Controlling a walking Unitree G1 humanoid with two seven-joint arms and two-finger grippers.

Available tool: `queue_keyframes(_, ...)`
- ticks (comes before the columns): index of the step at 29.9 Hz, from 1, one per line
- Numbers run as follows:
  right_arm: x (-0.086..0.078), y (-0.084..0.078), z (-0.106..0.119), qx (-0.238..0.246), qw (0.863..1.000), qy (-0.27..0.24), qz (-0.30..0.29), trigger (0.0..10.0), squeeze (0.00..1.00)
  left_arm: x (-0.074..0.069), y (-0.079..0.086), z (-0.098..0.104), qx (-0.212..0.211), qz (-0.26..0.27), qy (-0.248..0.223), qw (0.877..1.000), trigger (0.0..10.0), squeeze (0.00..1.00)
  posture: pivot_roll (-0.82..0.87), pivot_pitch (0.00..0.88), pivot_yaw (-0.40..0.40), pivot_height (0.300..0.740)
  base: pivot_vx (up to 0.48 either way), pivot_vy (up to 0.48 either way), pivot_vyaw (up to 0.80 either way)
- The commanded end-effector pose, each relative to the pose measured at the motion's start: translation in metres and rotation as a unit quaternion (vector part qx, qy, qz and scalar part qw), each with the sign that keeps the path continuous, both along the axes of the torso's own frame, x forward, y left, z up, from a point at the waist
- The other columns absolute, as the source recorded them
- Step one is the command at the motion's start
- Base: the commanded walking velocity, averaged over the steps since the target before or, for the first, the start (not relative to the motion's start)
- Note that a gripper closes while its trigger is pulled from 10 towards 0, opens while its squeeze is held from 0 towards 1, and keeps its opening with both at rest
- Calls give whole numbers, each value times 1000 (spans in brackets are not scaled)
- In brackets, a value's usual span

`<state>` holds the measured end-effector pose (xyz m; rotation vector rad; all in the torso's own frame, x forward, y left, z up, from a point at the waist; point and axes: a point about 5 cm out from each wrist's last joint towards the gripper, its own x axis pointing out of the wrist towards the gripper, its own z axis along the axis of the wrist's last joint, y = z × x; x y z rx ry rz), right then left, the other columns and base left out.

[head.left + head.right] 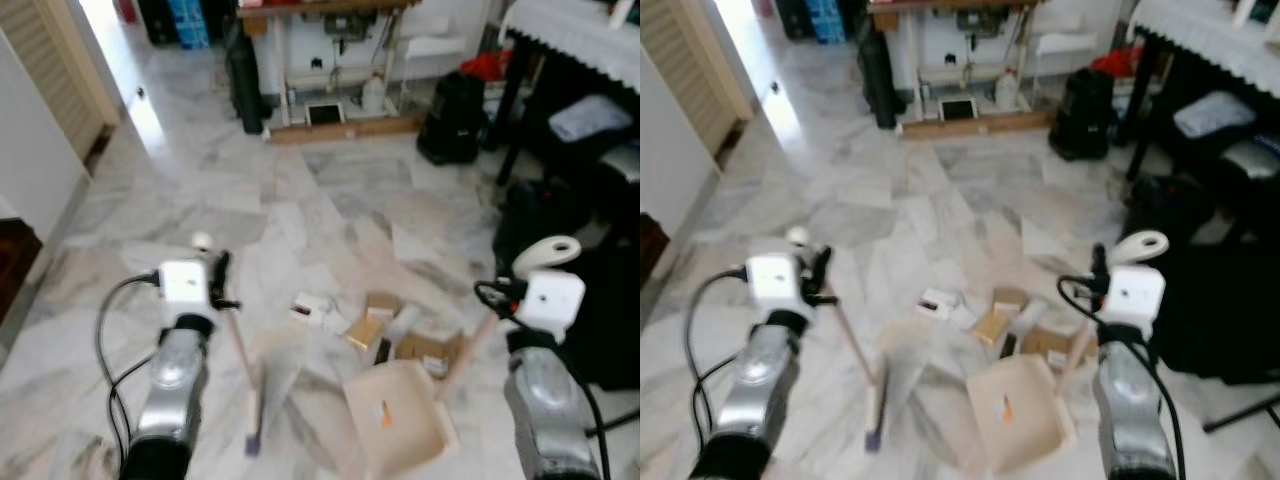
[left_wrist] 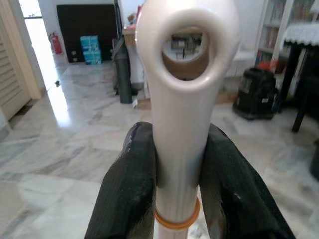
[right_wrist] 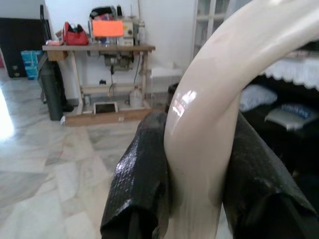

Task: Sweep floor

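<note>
My left gripper is shut on the cream handle of a small broom, whose blurred brush head rests on the marble floor. In the left wrist view both black fingers clamp the broom handle below its hanging hole. My right gripper is shut on the curved handle of a cream dustpan that sits on the floor just right of the brush. Several small cardboard boxes and paper scraps lie just beyond the pan.
A black vacuum cleaner and a dark table with a lace cloth stand at the right. A sewing-machine table is at the back, and a louvred door at the left. A black cloth-covered thing sits close on my right.
</note>
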<state>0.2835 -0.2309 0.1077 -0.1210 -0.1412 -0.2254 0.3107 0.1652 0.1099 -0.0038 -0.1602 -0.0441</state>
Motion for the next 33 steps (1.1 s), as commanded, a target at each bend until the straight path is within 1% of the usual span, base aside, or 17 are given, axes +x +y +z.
queue_keyframes(1,5,5,15,0,999,-32,8,10000,0,2,8,13,6,10,-25,1000,10000,0,-132,0,16,740,334,0,0)
queue_keyframes(33,5,6,17,7,999,-35,3,10000,0,5,7,16,7,6,-27,1000,10000,0,-127,0,25,740,332,0,0)
